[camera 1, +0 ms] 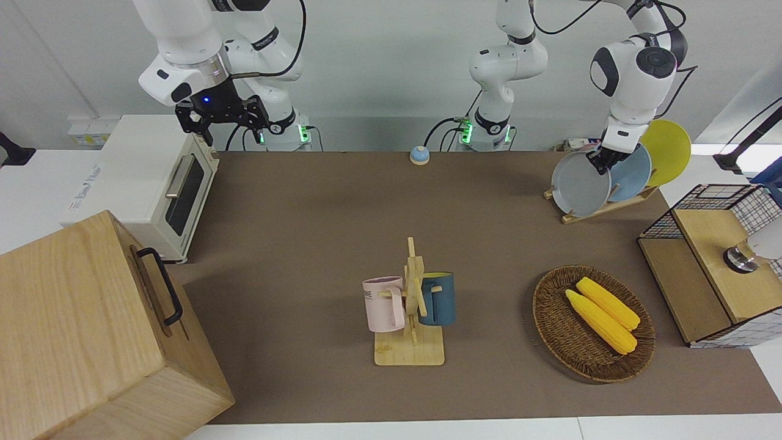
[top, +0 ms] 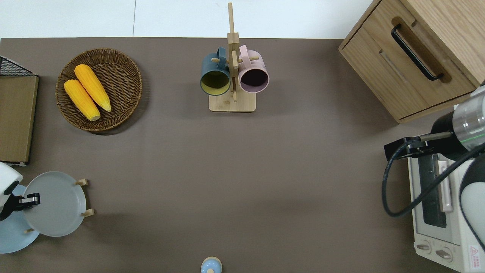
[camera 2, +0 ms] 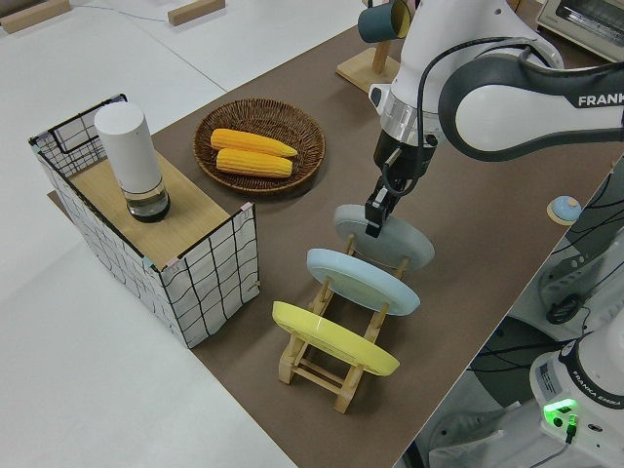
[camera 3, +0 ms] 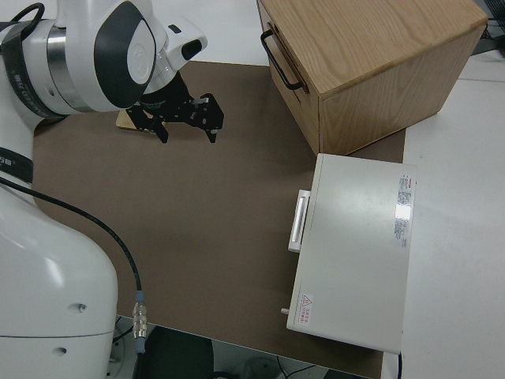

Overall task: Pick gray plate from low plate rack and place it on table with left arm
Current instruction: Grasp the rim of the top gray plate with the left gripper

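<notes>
The gray plate (camera 1: 579,184) (top: 53,204) (camera 2: 390,241) leans in the end slot of the low plate rack (camera 1: 605,209) (camera 2: 327,366), the slot farthest from the robots, at the left arm's end of the table (camera 1: 305,244). My left gripper (camera 1: 600,160) (top: 27,201) (camera 2: 374,222) comes down onto the plate's upper rim and is shut on it, one finger on each face. The plate's lower edge still rests in the rack. The right arm is parked with its gripper (camera 1: 221,119) (camera 3: 187,126) open and empty.
A light blue plate (camera 1: 632,174) and a yellow plate (camera 1: 669,150) stand in the same rack, nearer to the robots. A wicker basket (camera 1: 553,318) holds corn; a wire basket with a wooden lid (camera 1: 715,256) is beside it. Mid-table stands a mug stand (camera 1: 412,305). A toaster oven (camera 1: 153,183) and wooden cabinet (camera 1: 85,330) are at the right arm's end.
</notes>
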You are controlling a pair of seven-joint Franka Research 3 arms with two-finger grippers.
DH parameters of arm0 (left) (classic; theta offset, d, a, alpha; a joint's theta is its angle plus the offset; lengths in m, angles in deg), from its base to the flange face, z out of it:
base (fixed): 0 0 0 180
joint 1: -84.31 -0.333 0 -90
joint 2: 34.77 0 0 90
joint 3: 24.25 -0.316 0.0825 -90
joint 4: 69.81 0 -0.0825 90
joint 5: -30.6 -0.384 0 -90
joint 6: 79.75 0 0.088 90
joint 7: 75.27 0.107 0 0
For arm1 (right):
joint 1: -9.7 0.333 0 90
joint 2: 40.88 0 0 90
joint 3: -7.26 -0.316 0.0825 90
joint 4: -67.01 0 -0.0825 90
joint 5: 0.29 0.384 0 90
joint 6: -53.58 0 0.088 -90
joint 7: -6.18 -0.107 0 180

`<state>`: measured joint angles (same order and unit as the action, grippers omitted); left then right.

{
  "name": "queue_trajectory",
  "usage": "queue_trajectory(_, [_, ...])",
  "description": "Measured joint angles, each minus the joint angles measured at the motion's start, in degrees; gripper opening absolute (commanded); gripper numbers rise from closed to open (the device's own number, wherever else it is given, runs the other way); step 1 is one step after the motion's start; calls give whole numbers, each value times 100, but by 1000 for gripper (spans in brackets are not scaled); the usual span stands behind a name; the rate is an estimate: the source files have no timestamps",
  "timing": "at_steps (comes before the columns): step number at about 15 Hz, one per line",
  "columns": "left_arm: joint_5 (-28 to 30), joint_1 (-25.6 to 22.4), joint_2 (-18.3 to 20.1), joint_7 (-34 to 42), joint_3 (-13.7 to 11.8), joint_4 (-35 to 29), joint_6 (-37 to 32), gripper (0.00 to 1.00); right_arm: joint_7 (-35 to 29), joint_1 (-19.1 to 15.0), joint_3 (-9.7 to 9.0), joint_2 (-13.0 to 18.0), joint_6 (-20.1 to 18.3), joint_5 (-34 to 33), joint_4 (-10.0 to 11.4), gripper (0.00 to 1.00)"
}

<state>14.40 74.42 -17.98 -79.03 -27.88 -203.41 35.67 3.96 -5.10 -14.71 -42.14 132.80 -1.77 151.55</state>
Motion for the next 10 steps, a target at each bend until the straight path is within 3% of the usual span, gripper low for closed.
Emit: queue_trajectory(10, [-40,55,4,29,192,1172,-1301,0,0,0,0,0,0,0,0,983])
